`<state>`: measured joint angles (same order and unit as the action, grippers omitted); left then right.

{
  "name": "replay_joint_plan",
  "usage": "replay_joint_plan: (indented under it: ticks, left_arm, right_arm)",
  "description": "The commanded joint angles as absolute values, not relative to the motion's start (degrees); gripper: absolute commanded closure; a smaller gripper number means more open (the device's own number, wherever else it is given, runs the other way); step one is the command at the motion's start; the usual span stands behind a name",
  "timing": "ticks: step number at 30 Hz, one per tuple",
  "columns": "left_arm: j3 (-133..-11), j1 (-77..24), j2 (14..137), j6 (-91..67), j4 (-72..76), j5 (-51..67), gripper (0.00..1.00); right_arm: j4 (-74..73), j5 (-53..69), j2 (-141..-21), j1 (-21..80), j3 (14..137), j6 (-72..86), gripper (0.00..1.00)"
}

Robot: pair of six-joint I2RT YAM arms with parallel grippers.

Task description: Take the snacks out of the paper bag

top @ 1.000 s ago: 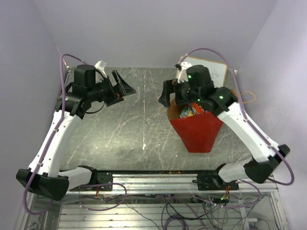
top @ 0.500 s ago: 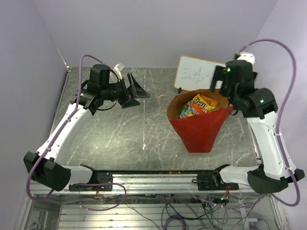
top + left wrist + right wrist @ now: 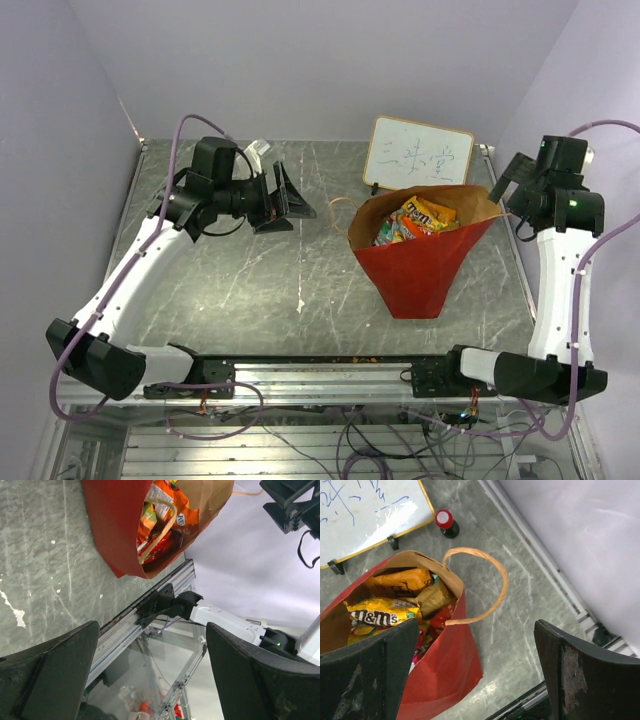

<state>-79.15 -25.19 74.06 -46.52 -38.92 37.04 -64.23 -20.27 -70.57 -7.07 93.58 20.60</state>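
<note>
**Paper bag full, both grippers empty**

The paper bag (image 3: 420,270) is seen standing upright on the table (image 3: 250,290) with its mouth spread wide, and the snacks (image 3: 410,222) are all packed inside it, a yellow M&M's pack (image 3: 380,615) lying on top among orange packets. The left gripper (image 3: 150,630) is held well to the left of the bag and turned toward it, its jaws set wide apart with nothing between them. The right gripper (image 3: 476,630) is raised just beyond the bag's right rim, above a cord handle (image 3: 490,580), its jaws likewise spread and empty. A whiteboard (image 3: 418,155) is propped just behind the bag, with a red-capped marker (image 3: 445,521) beside it.
</note>
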Motion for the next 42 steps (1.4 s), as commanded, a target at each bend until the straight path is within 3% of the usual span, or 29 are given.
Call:
replay_joint_plan:
  ticks: [1, 5, 15, 20, 25, 31, 37, 42]
  left_arm:
    - [-82.0, -25.5, 72.1, -39.6, -46.0, 36.3, 0.02]
    - [-80.5, -25.6, 69.7, -39.0, -47.0, 37.0, 0.02]
    - [-77.1, -25.4, 65.5, -36.6, -47.4, 35.7, 0.02]
    - [-76.6, -25.5, 65.7, -34.9, -48.0, 36.1, 0.02]
    - [-76.9, -25.4, 66.2, -33.6, -48.6, 35.0, 0.02]
    - [-77.1, -25.7, 68.2, -33.3, -48.3, 35.8, 0.02]
    - [-77.0, -26.4, 68.8, -32.9, -48.2, 35.4, 0.02]
    - [-76.5, -26.8, 68.6, -32.8, -48.0, 35.6, 0.02]
  right_arm:
    - [-62.1, -8.1, -69.7, -14.1, 90.8, 21.4, 0.02]
    - [-58.9, 1.3, -69.3, -18.6, 87.3, 22.7, 0.04]
    - [-39.2, 18.7, -64.4, -24.8, 74.8, 28.6, 0.29]
    - [-34.9, 23.0, -62.1, -26.0, 71.5, 30.1, 0.57]
    - [-28.3, 29.3, -60.1, -26.1, 65.7, 33.0, 0.59]
    - [-9.2, 45.6, -61.3, -26.2, 56.1, 38.2, 0.61]
    - [-3.2, 49.2, -63.3, -26.2, 54.7, 34.6, 0.59]
    - [-5.2, 48.2, -65.9, -26.1, 56.8, 29.1, 0.51]
